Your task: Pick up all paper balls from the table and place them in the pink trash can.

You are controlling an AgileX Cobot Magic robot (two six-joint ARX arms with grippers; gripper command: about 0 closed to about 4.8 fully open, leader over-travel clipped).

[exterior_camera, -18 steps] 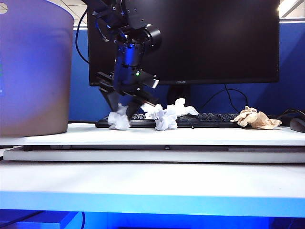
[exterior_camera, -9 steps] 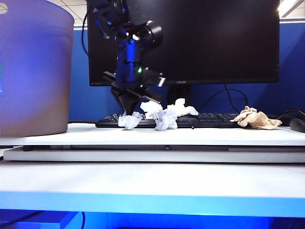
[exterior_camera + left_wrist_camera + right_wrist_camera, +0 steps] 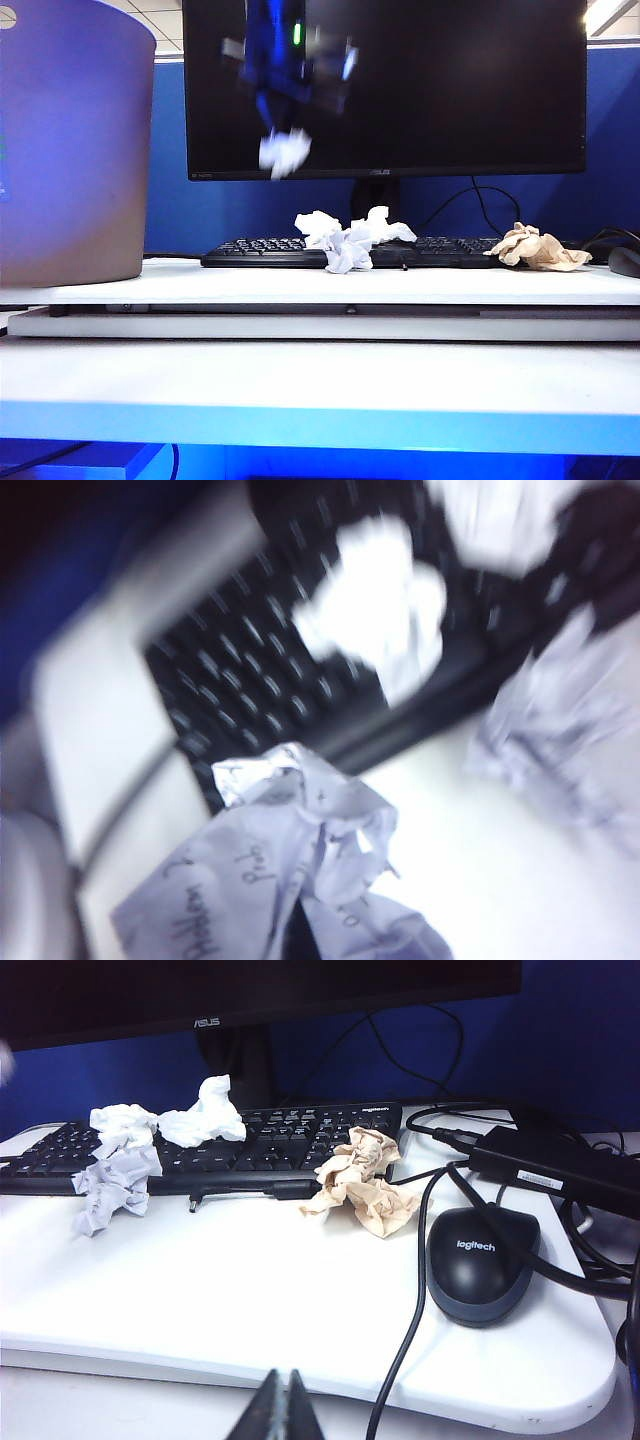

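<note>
Risk first: my left gripper (image 3: pixel 283 125) is up in front of the monitor (image 3: pixel 450 90), jaws clamped on a white ball (image 3: pixel 284 152), and both that view and its wrist view are motion-blurred. From the wrist view the paper (image 3: pixel 290 880) looks pinched by a loose edge with most of the wad hanging free, so a fast swing could tear it or shake it out short of the bin (image 3: pixel 75 150).

Bin sits far left on the table (image 3: pixel 400 285), well apart from the gripper. Its rim is high, so a low carry would clip the wall.

Still on the table: three white balls (image 3: pixel 347 240) at the keyboard (image 3: pixel 260 250), tan ball (image 3: pixel 535 248) further right, near the mouse (image 3: pixel 482 1260).

Right gripper (image 3: pixel 280 1410) is parked low at the table's near edge, fingers together, holding nothing. No conflict unless it moves.
</note>
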